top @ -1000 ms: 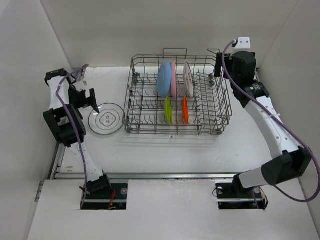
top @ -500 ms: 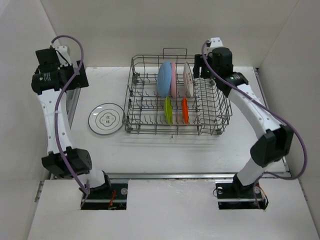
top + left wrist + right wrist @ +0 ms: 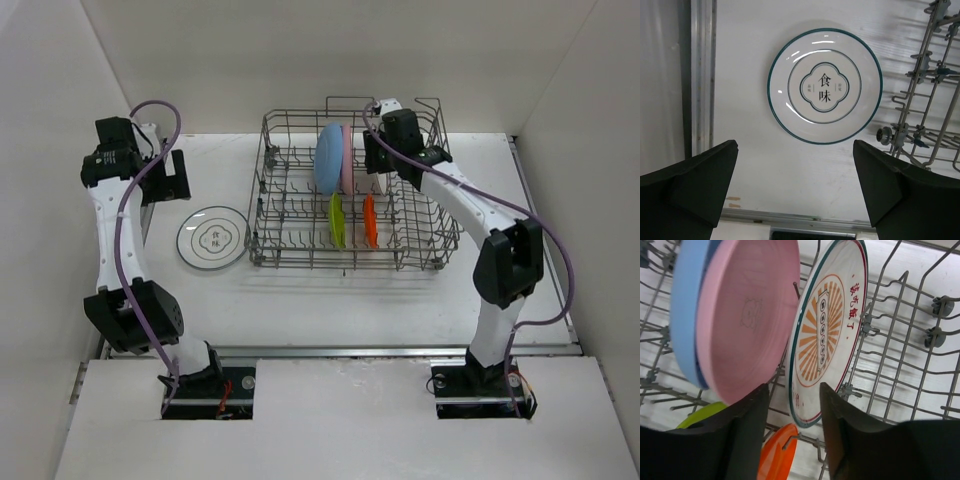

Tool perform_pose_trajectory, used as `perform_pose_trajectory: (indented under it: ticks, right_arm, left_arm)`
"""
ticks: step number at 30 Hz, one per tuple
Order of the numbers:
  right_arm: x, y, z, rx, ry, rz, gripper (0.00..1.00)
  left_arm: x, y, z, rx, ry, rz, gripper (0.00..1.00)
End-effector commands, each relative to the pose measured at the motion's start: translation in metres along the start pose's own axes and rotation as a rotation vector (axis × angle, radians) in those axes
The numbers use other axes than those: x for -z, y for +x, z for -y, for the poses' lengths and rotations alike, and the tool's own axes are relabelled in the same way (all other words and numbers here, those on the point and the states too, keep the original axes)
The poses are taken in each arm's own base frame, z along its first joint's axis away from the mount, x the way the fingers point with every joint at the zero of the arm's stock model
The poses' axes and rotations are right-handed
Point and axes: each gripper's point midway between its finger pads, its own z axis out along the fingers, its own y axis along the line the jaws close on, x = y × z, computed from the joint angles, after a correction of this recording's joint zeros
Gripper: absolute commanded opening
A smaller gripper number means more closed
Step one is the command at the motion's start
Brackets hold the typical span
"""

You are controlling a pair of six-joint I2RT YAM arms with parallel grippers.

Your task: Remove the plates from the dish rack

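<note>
A: How far is the unloading?
B: One white plate (image 3: pixel 212 238) lies on the table (image 3: pixel 300 300), left of the rack (image 3: pixel 300 262). Five stand inside: blue plate (image 3: pixel 328 158), pink plate (image 3: pixel 347 160), sunburst plate (image 3: pixel 827 325), green plate (image 3: pixel 337 220), orange plate (image 3: pixel 370 220).
A: The claws?
B: Left gripper (image 3: pixel 795 147) is wide open above the white plate. Right gripper (image 3: pixel 793 387) has its jaws either side of the sunburst plate; gripping or not, I cannot tell.

White table (image 3: pixel 350 300) with the wire dish rack (image 3: pixel 400 255) and, left of it, a dark-rimmed plate (image 3: pixel 212 238) flat
</note>
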Motion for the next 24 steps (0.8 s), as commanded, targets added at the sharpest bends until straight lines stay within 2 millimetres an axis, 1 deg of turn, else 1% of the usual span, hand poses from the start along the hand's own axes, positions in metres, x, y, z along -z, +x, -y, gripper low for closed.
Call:
perform_pose_trajectory:
  ticks: [1,2,3,4,6,7,8,9,10,11,12,13,14,15,16,17,18,19,20,21,22,23,24]
  right_arm:
    - [-0.020,0.005,0.004,-0.007,0.026,-0.024,0.49]
    - [-0.023,0.009,0.002,-0.006,0.018,-0.035,0.46]
    - [-0.025,0.011,0.002,-0.004,0.019,-0.047,0.42]
    - [-0.025,0.012,-0.003,0.001,0.012,-0.047,0.32]
    - [-0.025,0.012,-0.003,0.001,0.011,-0.047,0.22]
    - [-0.025,0.012,-0.001,0.001,0.020,-0.046,0.13]
    - [-0.015,0.000,0.001,-0.002,0.032,-0.017,0.10]
    - [-0.012,-0.003,0.004,-0.004,0.044,-0.003,0.07]
    - [-0.006,-0.009,0.001,-0.001,0.049,0.014,0.03]
    - [0.006,-0.021,0.008,0.008,0.083,0.048,0.00]
    - [0.013,-0.029,0.005,0.008,0.089,0.075,0.00]
    - [0.019,-0.032,0.008,0.034,0.116,0.085,0.00]
    - [0.026,-0.041,0.008,0.037,0.113,0.115,0.00]
    - [0.041,-0.056,0.008,0.041,0.131,0.160,0.00]
    - [0.048,-0.060,0.012,0.046,0.150,0.178,0.00]
    - [0.055,-0.067,0.012,0.061,0.160,0.202,0.00]
    - [0.063,-0.078,0.017,0.048,0.190,0.238,0.00]
    - [0.076,-0.086,0.016,0.056,0.193,0.266,0.00]
    - [0.083,-0.094,0.018,0.061,0.201,0.291,0.00]
    - [0.090,-0.100,0.014,0.056,0.201,0.317,0.00]
    - [0.102,-0.108,0.015,0.062,0.201,0.341,0.00]
    - [0.111,-0.115,0.011,0.065,0.198,0.368,0.00]
    - [0.118,-0.118,0.008,0.092,0.192,0.379,0.00]
  left_arm:
    - [0.011,0.003,0.005,0.012,0.014,0.028,1.00]
    - [0.015,0.003,0.005,0.010,0.013,0.038,1.00]
    - [0.012,0.007,0.005,0.012,0.014,0.025,1.00]
    - [0.009,0.007,0.005,0.012,0.014,0.026,1.00]
    - [0.013,0.006,0.006,0.011,0.014,0.035,1.00]
    - [0.013,0.006,0.006,0.011,0.014,0.035,1.00]
    - [0.016,0.006,0.006,0.010,0.013,0.044,1.00]
    - [0.014,0.008,0.005,0.002,0.014,0.035,1.00]
    - [0.018,0.010,0.006,0.001,0.013,0.037,1.00]
    - [0.018,0.010,0.006,0.001,0.013,0.037,1.00]
    - [0.018,0.010,0.008,0.001,0.022,0.037,1.00]
    - [0.021,0.009,0.008,0.000,0.022,0.048,1.00]
    - [0.021,0.009,0.010,0.000,0.032,0.049,1.00]
    - [0.021,0.009,0.010,0.000,0.032,0.049,1.00]
    - [0.021,0.008,0.015,-0.009,0.050,0.049,1.00]
    - [0.022,0.011,0.016,-0.008,0.051,0.040,1.00]
    - [0.021,0.011,0.020,-0.017,0.058,0.039,1.00]
    - [0.023,0.008,0.020,-0.019,0.058,0.048,1.00]
    - [0.023,0.008,0.020,-0.019,0.058,0.048,1.00]
    - [0.023,0.008,0.023,-0.026,0.063,0.048,1.00]
    - [0.025,0.005,0.025,-0.027,0.072,0.059,1.00]
    - [0.026,0.007,0.025,-0.026,0.072,0.048,1.00]
    - [0.024,0.005,0.028,-0.026,0.091,0.048,1.00]
